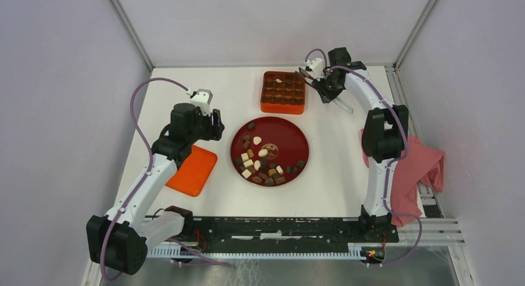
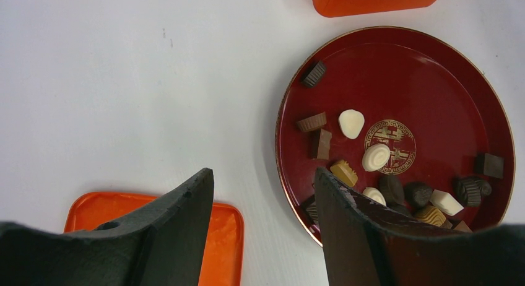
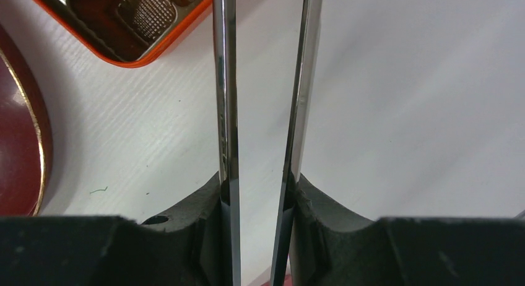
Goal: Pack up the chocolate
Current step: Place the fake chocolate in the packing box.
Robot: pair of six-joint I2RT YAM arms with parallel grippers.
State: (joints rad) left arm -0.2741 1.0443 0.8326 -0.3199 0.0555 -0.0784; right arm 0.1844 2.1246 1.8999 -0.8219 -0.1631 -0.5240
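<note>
Two robot arms flank a white worktop [image 1: 334, 187] where, as we see it from above, the chocolate [image 1: 263, 161] lies scattered on a red plate [image 1: 288, 134] at the centre. The pieces are dark brown, light brown and cream, most crowded toward the plate's near-left side, with one dark piece alone at its far-left rim. The left claw [image 2: 263, 173] hangs with its jaws wide and nothing between them, over bare worktop between the plate and an orange lid [image 1: 193, 171] lying flat to the plate's left. We count one pale piece in a far-row compartment of the orange box [image 1: 283, 106], which sits just beyond the plate; whether its other cells are filled we cannot tell. The right claw [image 3: 257, 187], to the right of the box, is narrowed on a pair of metal tongs [image 3: 226, 82]. Both shiny blades are pinned between its fingers and slant toward the far-right corner of the box. A pink cloth [image 1: 427, 162] is bunched at the worktop's right edge, beside the right arm.
</note>
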